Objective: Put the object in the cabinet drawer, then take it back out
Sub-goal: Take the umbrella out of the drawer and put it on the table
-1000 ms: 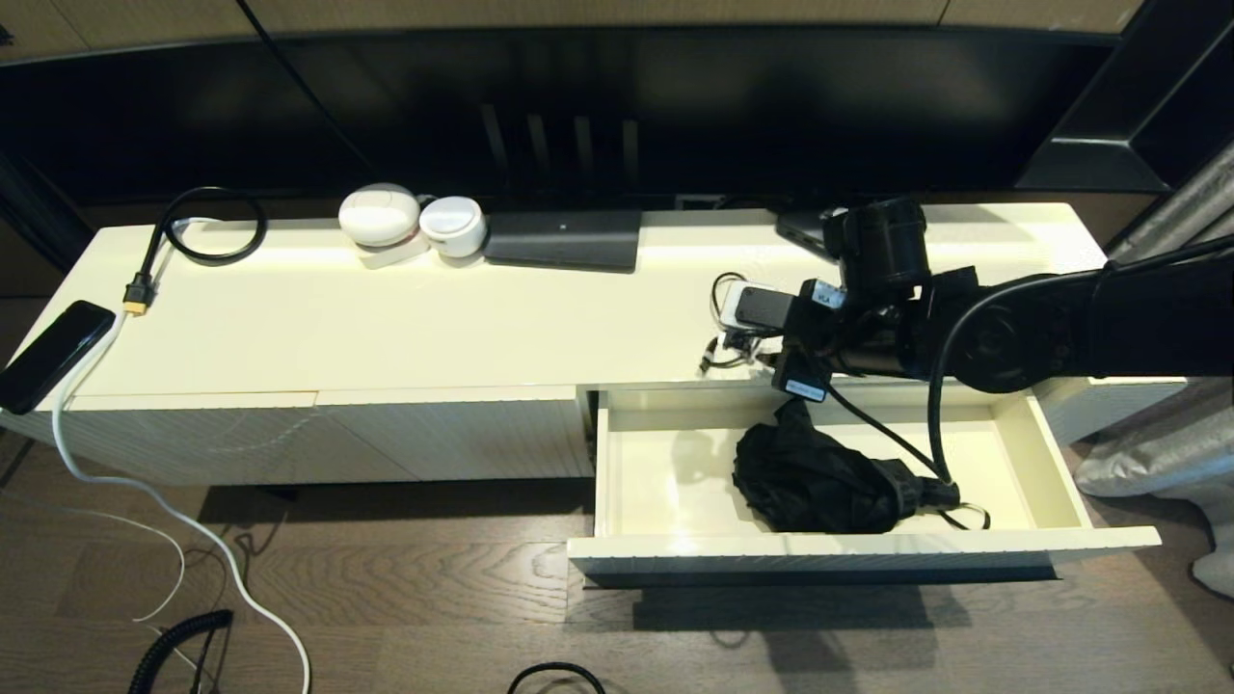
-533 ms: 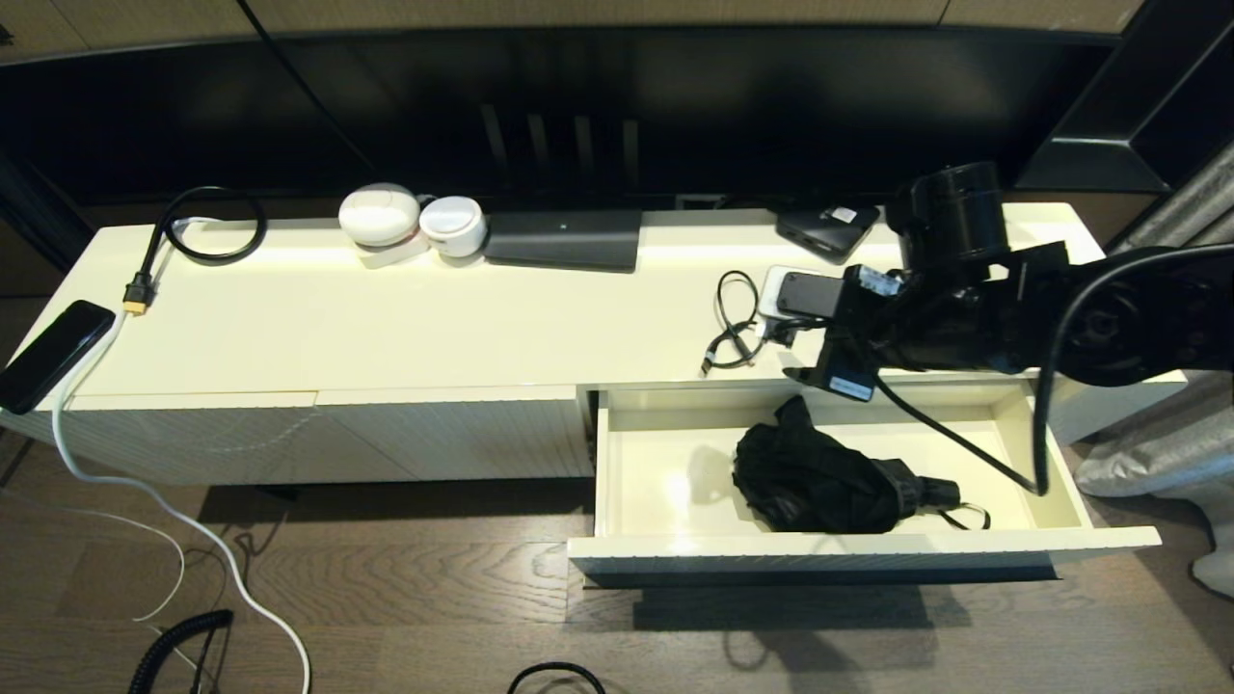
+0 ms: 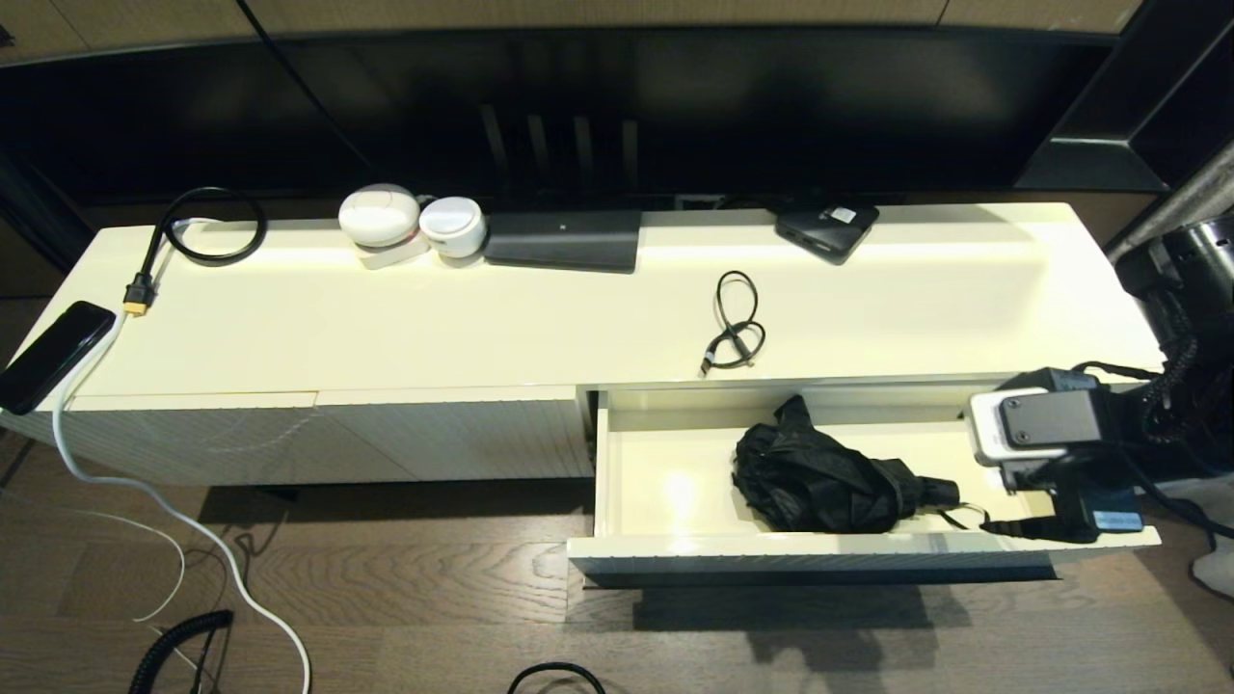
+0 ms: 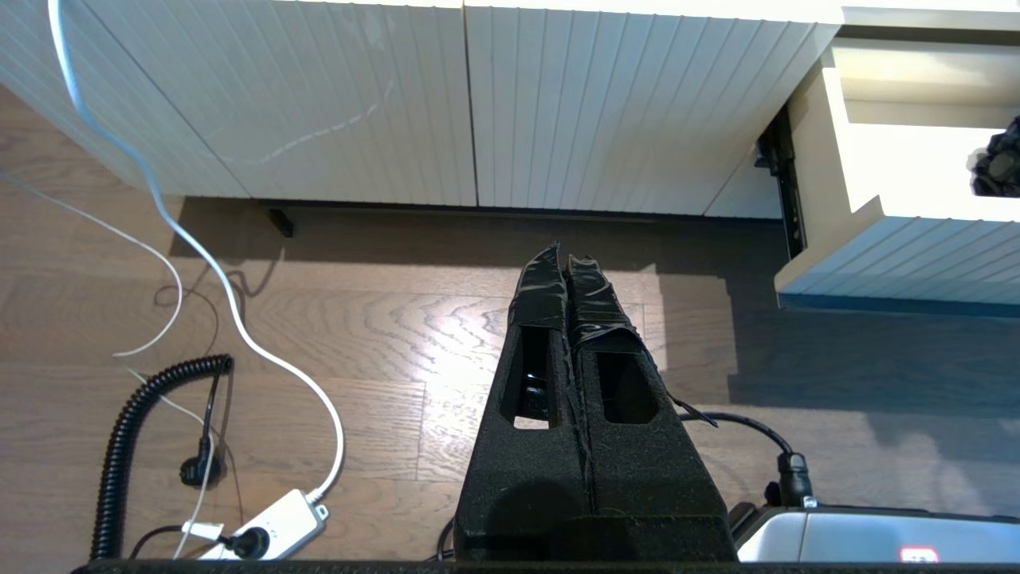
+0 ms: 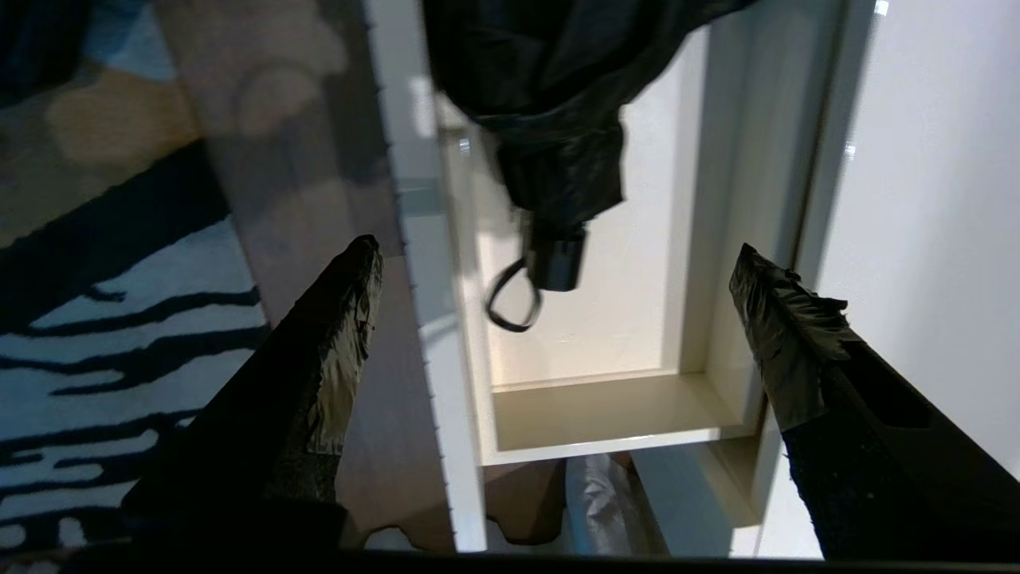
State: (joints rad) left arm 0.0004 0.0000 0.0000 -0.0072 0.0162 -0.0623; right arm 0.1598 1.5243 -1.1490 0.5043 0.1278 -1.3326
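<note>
On the wooden floor (image 3: 405, 598) nearest the robot lie a coiled black cord (image 4: 139, 434), a white cable (image 3: 164, 501) and a white power strip (image 4: 267, 526). The left gripper (image 4: 567, 257) hangs low over this floor in front of the ribbed cabinet fronts (image 4: 478, 104), its taped fingers pressed together with nothing between them. The cabinet drawer (image 3: 858, 551) stands pulled out at the right half of the cabinet, its ribbed front toward the robot. Inside it, right of the middle, lies a folded black umbrella (image 3: 819, 477), its bundled canopy toward the drawer's left and its short handle and wrist loop (image 5: 510, 307) pointing toward the drawer's right end. The right gripper (image 5: 558, 263) is spread wide and holds nothing; it hovers above the drawer's right end, apart from the umbrella, with one finger over the drawer front and the other over the cabinet side, and the right arm's wrist camera (image 3: 1036, 429) sits over that corner of the drawer in the head view. Beyond the drawer, on the cream surface (image 3: 482, 328), a small black cable (image 3: 735, 333) lies just behind the drawer opening. At the far left edge a black phone (image 3: 53, 355) rests beside an orange-tipped plug (image 3: 138, 294) and a looped black cable (image 3: 207, 226). Along the back edge stand two white round devices (image 3: 410, 224), a flat dark box (image 3: 564, 239) and a small black device (image 3: 827, 229).
</note>
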